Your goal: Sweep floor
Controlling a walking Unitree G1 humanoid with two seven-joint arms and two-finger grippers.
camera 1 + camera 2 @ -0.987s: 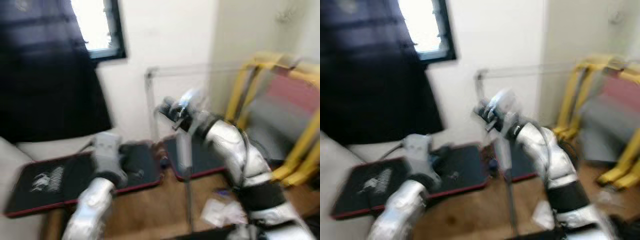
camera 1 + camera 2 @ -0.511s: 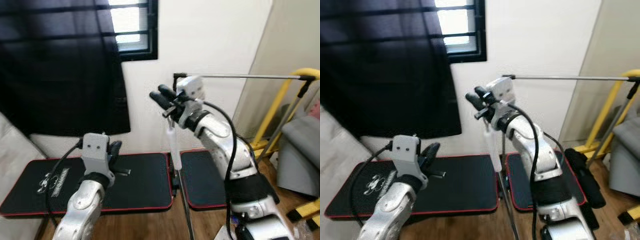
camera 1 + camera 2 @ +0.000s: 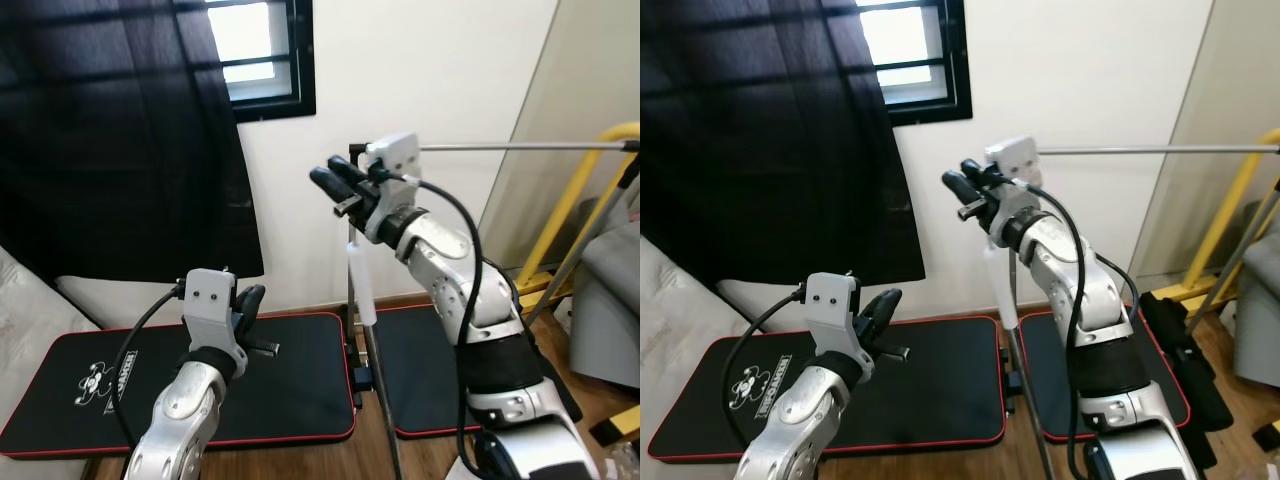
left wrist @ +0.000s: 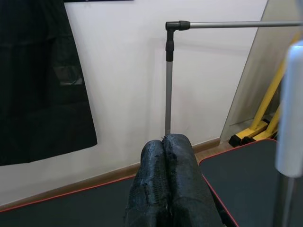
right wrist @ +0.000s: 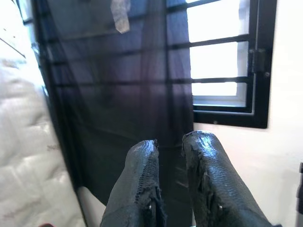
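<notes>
Carrying stage: the right gripper (image 3: 335, 185) is raised at chest height, fingers slightly parted, the broom handle (image 3: 362, 283) apparently pinned lower in its grip. Left gripper (image 4: 165, 184), pressed together, hovers over the black mats (image 3: 300, 385). Next, I judge, the broom must be lowered to the wooden floor (image 3: 420, 455).

Your right gripper (image 3: 962, 192) is raised before the white wall, gripping a white-handled pole (image 3: 1002, 290); your left gripper (image 3: 880, 305) hovers above 2 black mats (image 3: 940, 385).
</notes>
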